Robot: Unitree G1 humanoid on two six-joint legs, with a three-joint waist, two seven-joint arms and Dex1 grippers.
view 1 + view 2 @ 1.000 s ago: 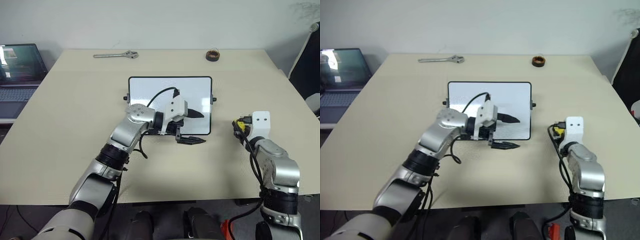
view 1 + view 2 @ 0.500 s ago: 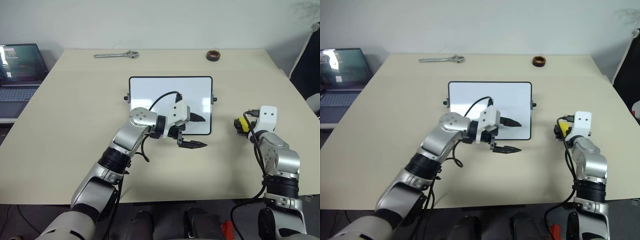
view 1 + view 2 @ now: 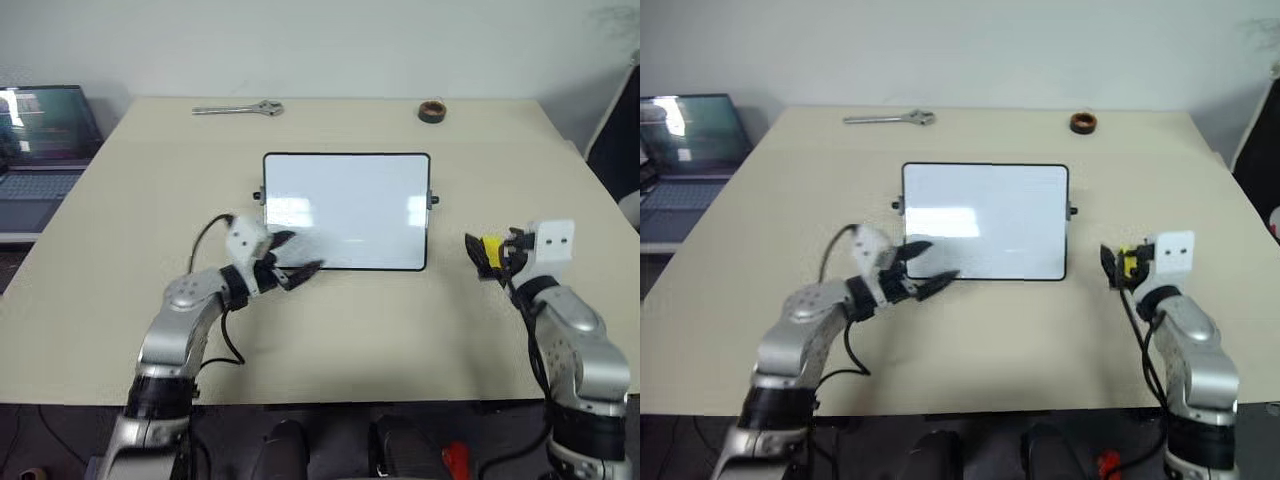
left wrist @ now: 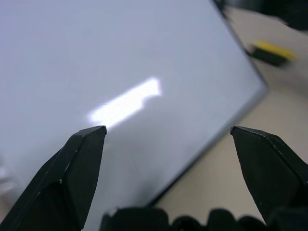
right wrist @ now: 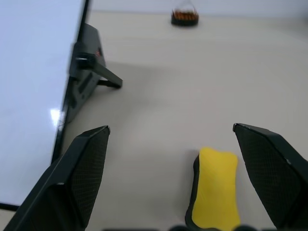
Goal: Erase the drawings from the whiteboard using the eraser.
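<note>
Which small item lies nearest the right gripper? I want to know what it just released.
The yellow block eraser, lying on the table between the open fingers; the dark tape roll lies far off.

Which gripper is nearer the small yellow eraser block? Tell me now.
Right. The right gripper stands open just over the small yellow eraser block on the table, right of the whiteboard. The left gripper is across the board, at its near-left corner.

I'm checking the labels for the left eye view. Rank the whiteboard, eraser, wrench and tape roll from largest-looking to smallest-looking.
1. whiteboard
2. wrench
3. eraser and tape roll: they look about alike, and the eraser is partly hidden behind the right gripper, so I won't rank these two.
</note>
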